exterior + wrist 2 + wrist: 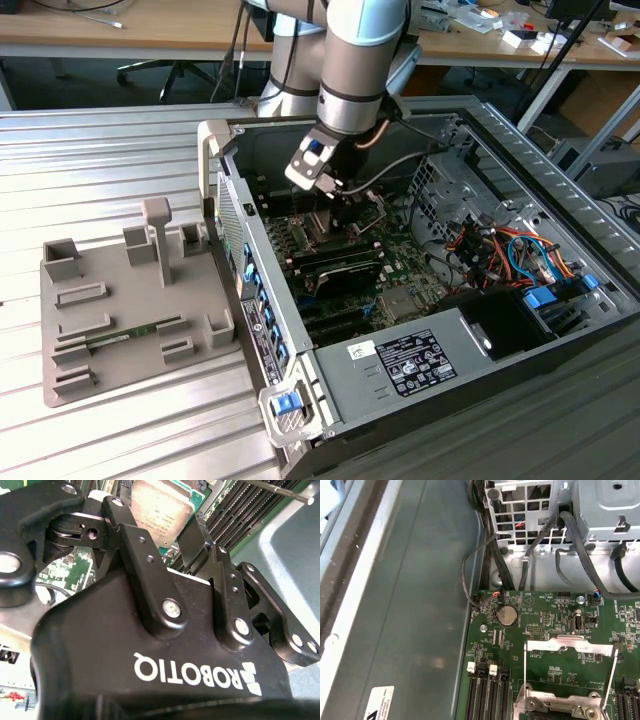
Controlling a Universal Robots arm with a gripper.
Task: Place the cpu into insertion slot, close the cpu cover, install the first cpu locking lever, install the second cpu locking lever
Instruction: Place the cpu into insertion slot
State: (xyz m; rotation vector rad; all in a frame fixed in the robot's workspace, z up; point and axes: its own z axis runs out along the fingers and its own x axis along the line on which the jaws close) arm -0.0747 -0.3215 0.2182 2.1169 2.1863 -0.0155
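**Arm inside open computer case, pincer narrow on cpu**

The arm (355, 60) came down steeply from above into the open computer case (225, 140), which lay on its side on the ribbed metal bench (100, 150). The wrist was bent so the pincer (340, 205) pointed down at the green circuit board (390, 260).

In the second wrist view the pincer (150, 520) was narrow and held the cpu (160, 507). One finger (192, 537) sat against one edge of the chip and the other against the opposite edge.

The cpu was square, so it had no long axis. Its flat silver-grey top faced back toward the pincer body, with a green edge showing on one side. It sat right at the fingertips, with the long black memory slots (240, 505) on the board beyond it.

In the first wrist view the insertion slot (555, 705) had its cpu cover (570, 646) swung up and open. A thin wire lever (525, 670) was raised on each side. A coin battery (507, 615) sat near it on the board. Whether the slot was empty could not be told.

A grey parts tray (120, 300) lay on the bench at the exterior view's left, well apart from the pincer.
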